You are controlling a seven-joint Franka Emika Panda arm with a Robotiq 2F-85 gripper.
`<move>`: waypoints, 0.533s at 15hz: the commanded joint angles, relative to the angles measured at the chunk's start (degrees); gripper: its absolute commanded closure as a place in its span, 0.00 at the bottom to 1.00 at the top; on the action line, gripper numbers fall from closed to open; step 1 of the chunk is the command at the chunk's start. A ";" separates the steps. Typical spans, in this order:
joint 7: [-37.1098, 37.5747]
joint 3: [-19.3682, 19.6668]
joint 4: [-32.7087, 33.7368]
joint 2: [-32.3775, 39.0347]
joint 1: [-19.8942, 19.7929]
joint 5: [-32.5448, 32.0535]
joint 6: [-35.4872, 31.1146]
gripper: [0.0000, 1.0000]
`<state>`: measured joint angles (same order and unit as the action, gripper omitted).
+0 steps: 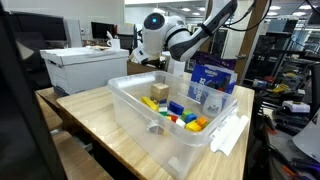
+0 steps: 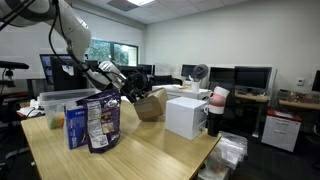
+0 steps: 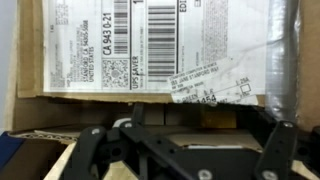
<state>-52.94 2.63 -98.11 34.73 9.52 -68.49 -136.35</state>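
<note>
Everything sits on the wooden table (image 1: pixel 90 115). The thing in front of you is the cardboard box (image 2: pixel 150 106), which in an exterior view stands between the clear bin (image 1: pixel 140 108) and a white box (image 2: pixel 186 116). The wrist view looks straight onto its side bearing the shipping label (image 3: pixel 150 35). Your gripper (image 3: pixel 183 140) is released, jaws spread wide with nothing between them, close to the cardboard; whether it touches I cannot tell. To do this well, I judge you should close in slowly and hold the jaws wide until an edge of the cardboard lies squarely between the fingers. Mind the bin's wall beside you. Thin cardboard bends, so grip near a fold rather than in the middle of a panel. Counting from big to small: one table, two white boxes, one clear bin, one cardboard box, one blue box and one purple bag (image 2: pixel 103 122) standing side by side. On the cardboard are the shipping label and one smaller sticker (image 3: pixel 205 93). A handful of coloured blocks (image 1: pixel 180 115) lie in the bin, too small to count exactly.
</note>
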 commanded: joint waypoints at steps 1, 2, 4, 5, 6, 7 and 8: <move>9.04 0.03 -3.61 -3.09 0.99 -10.35 0.95 0.00; 10.69 -0.25 -3.96 -3.21 0.93 -12.32 1.23 0.00; 13.37 -0.92 -4.34 -3.33 0.70 -15.36 2.13 0.00; 14.59 -1.21 -4.62 -3.46 0.67 -16.75 2.80 0.00; 15.52 -1.40 -4.85 -3.52 0.68 -17.91 3.50 0.00; 16.70 -1.53 -4.98 -3.60 0.80 -19.22 4.46 0.00; 17.37 -1.75 -5.18 -3.70 0.80 -20.13 5.38 0.00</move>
<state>-39.69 1.62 -100.05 34.10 10.05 -84.06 -134.32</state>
